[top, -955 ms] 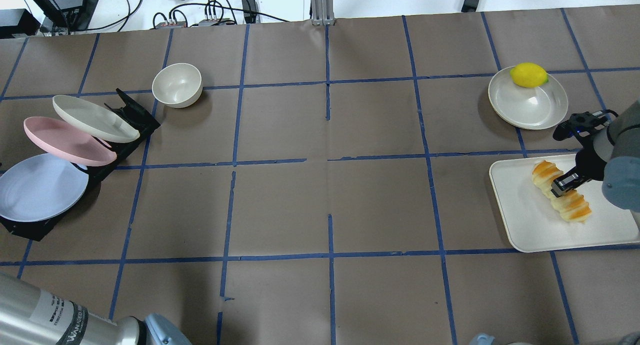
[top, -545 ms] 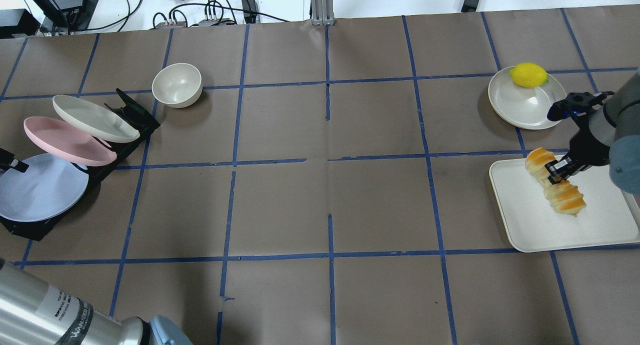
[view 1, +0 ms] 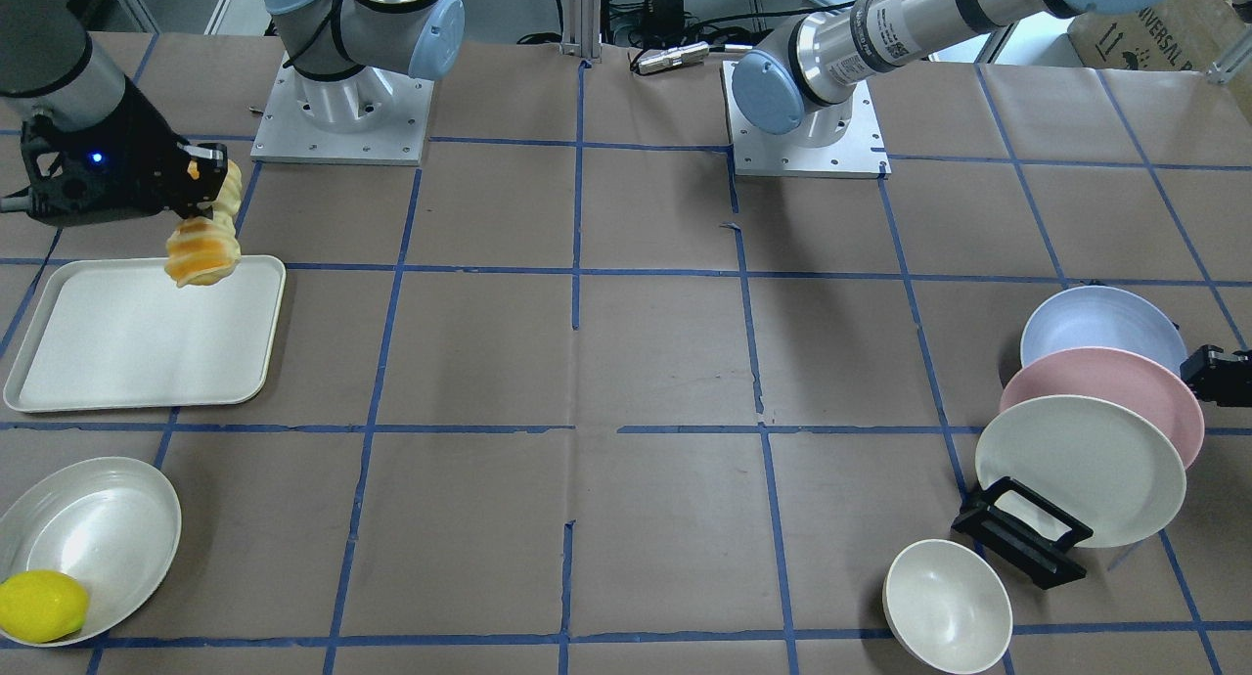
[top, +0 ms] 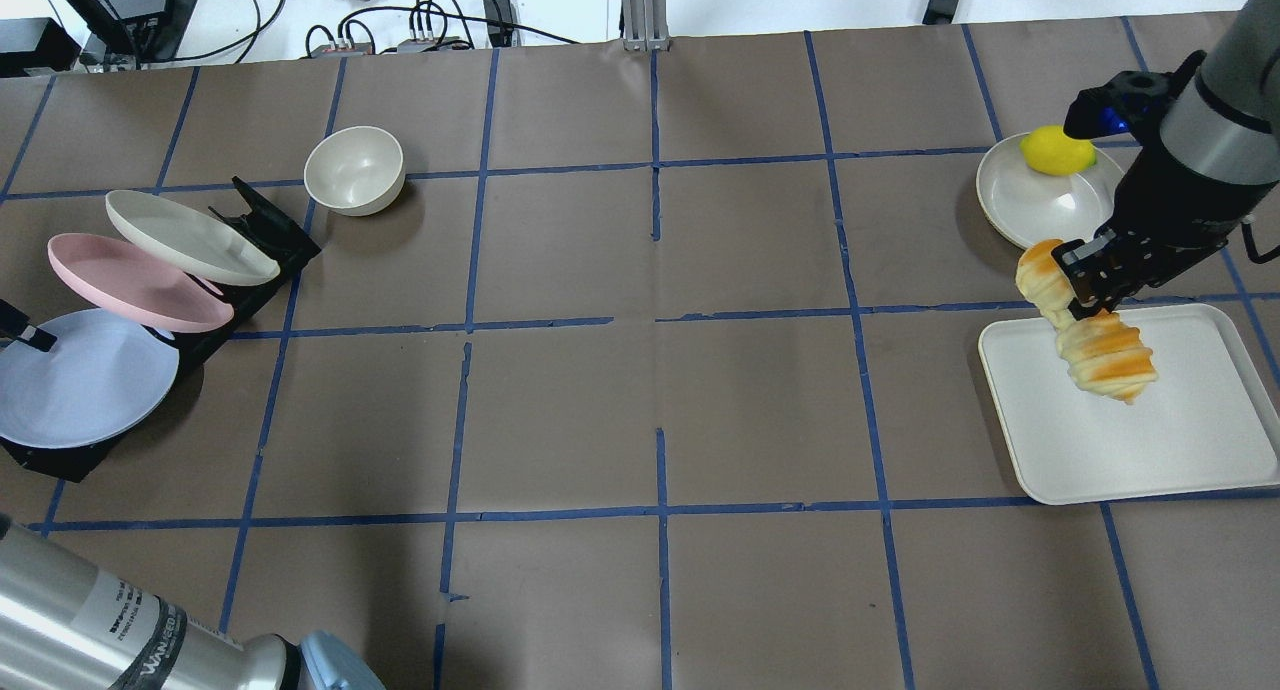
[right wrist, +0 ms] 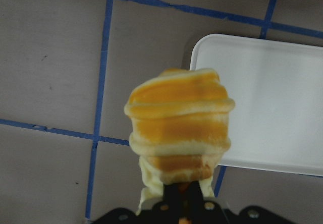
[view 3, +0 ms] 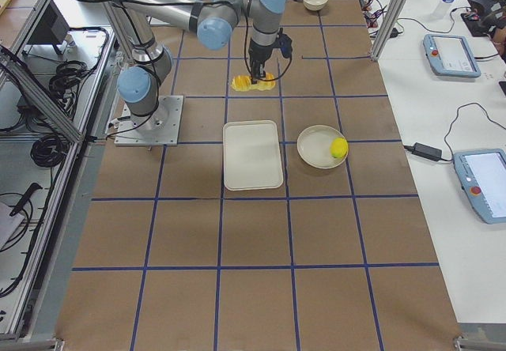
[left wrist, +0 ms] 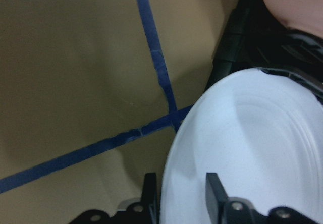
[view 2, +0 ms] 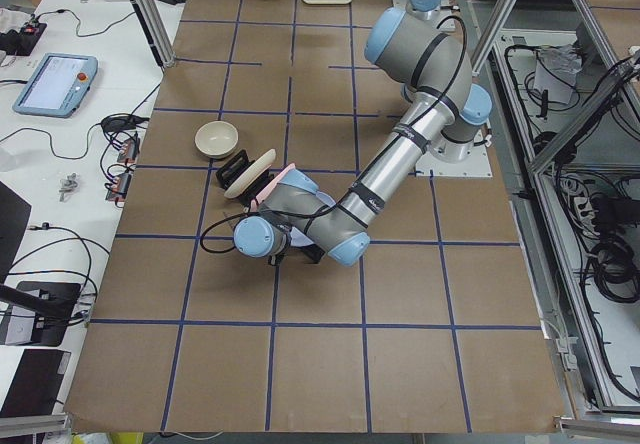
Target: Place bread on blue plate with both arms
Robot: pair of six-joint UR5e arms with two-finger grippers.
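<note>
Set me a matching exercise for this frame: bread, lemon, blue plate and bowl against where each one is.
Things:
1 bread
2 lemon
3 blue plate
4 bowl

Places:
A in the black rack, left end effector straddling its rim
B on the white round plate
C held by the right end effector, off the tray
D directly on the table

Pairs: 1-C, 2-B, 3-A, 4-D

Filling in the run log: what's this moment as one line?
right gripper: shut on bread, in air over tray | left gripper: closing, astride blue plate rim | blue plate in rack
</note>
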